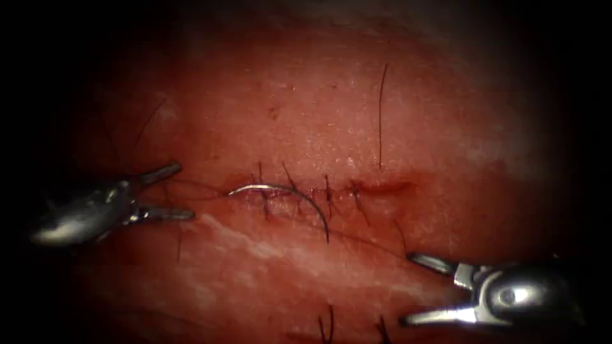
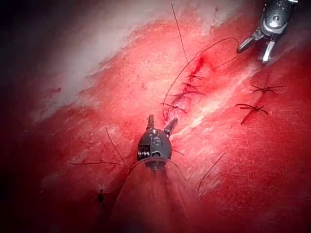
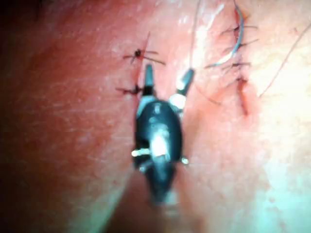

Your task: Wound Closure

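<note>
Steel curved needle (image 1: 290, 197) lies free on the tissue (image 1: 306, 108), resting across the cut (image 1: 331, 190) w/ neither tool gripping it; whether either end sits in the tissue can't be told. Taking the cut as landmark: it runs roughly level across the endoscope view, w/ several dark stitches (image 1: 328, 197) crossing it & a smear of red fluid (image 1: 382, 186) at its right end. Needle's pale end sits just left of the cut's left end; its dark end curves down just below the cut's middle. Thin dark thread (image 1: 381, 114) rises straight up from the tissue above the cut's right end; more fine thread trails from the needle area toward the lower right. Left arm's tool (image 1: 167, 192) sits left of the cut, near the needle's pale end but apart from it, jaws spread wide, holding nothing. Right arm's tool (image 1: 421, 286) sits below & right of the cut, well apart from the needle, jaws also spread wide, empty. Short cut ends of thread (image 1: 328, 325) poke up from the tissue well below the cut. Left wrist view: left tool (image 2: 160, 124) w/ parted jaws close to the stitched cut (image 2: 192, 80), thread (image 2: 204, 51) looping past it, right tool (image 2: 255, 48) beyond. Right wrist view: right tool (image 3: 166, 77) jaws apart, needle (image 3: 233, 46) lying over the stitches beyond it.
</note>
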Controlling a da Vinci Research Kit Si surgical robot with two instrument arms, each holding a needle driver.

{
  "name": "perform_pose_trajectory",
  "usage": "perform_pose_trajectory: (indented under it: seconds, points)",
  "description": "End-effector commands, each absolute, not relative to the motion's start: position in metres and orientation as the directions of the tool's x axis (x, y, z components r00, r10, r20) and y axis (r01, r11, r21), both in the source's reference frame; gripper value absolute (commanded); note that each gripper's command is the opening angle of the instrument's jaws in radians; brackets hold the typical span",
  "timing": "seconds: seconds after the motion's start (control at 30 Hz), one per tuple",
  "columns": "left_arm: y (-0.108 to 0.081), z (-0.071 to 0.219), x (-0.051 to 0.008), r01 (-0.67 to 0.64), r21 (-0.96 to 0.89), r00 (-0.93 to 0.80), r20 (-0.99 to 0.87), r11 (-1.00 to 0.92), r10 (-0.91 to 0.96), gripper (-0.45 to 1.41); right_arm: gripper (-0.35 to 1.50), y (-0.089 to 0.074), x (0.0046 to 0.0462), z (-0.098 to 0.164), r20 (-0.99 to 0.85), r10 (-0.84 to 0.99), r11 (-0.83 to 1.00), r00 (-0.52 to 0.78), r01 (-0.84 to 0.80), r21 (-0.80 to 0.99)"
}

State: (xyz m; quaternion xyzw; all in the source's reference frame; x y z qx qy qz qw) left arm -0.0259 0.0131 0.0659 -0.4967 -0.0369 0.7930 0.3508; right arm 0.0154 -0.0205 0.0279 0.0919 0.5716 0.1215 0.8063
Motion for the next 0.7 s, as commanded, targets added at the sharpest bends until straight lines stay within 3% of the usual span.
perform_pose_trajectory:
  seconds: [0.03, 0.3, 0.37, 0.43, 0.7]
  points:
    - [0.0124, 0.0668, -0.0267, -0.515, -0.422, -0.24, -0.765, -0.746, 0.598, 0.19, 1.32, -0.0219, 0.0155, 0.0283, -0.898, 0.305, 0.952, 0.318, -0.088, 0.292]
    - [0.0122, 0.0668, -0.0274, -0.467, -0.504, -0.067, -0.8, -0.727, 0.597, 0.15, 1.32, -0.0221, 0.0156, 0.0287, -0.899, 0.302, 0.953, 0.319, -0.09, 0.288]
    - [0.0125, 0.0666, -0.0274, -0.463, -0.507, -0.052, -0.803, -0.727, 0.593, -0.03, 1.32, -0.0221, 0.0157, 0.0288, -0.899, 0.302, 0.953, 0.319, -0.09, 0.288]
    - [0.0125, 0.0667, -0.0274, -0.457, -0.508, -0.044, -0.807, -0.73, 0.589, -0.45, 1.32, -0.0221, 0.0157, 0.0288, -0.899, 0.302, 0.953, 0.319, -0.09, 0.288]
    - [0.0124, 0.0668, -0.0253, -0.528, -0.487, -0.051, -0.799, -0.696, 0.599, -0.45, 1.3, -0.0223, 0.0148, 0.028, -0.899, 0.302, 0.953, 0.317, -0.082, 0.291]
